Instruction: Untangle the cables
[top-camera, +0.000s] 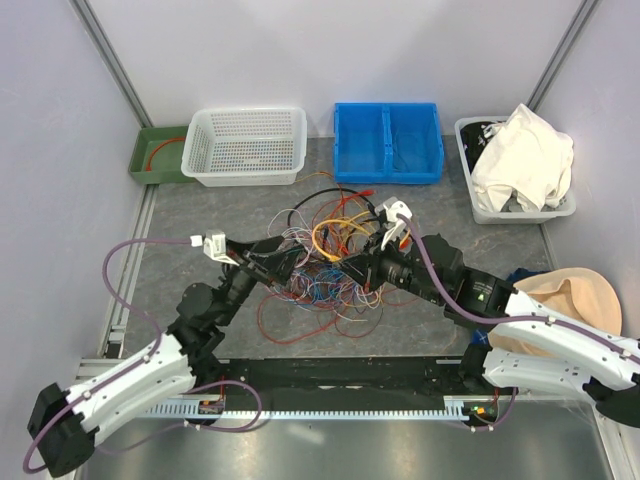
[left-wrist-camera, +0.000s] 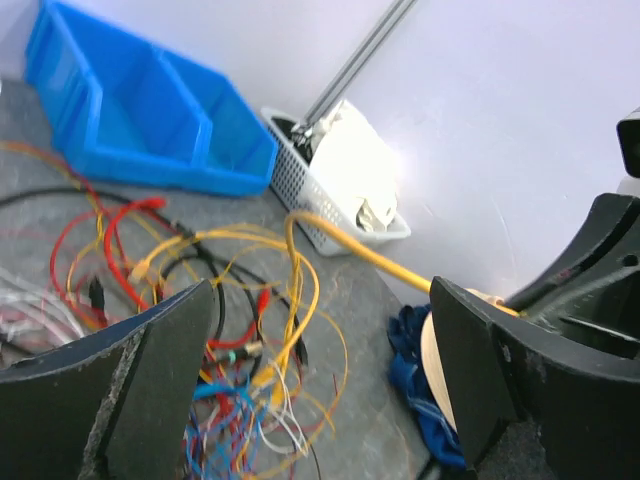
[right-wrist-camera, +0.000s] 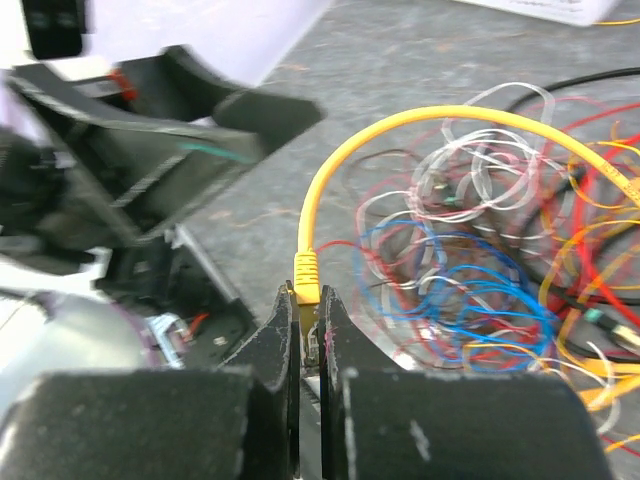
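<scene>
Your right jaws: clamped on plug end of thin yellow cable (right-wrist-camera: 420, 118), which arches up from heap, likely so you can draw it free. Left jaws: wide, empty, hovering near. Heap: multicoloured tangle of thin wires (top-camera: 330, 262) on grey bench (top-camera: 200, 230), between arms.

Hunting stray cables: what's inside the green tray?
One orange-red cable loop lies in the green tray; its right end is covered by the white basket, so anything there is hidden.
</scene>
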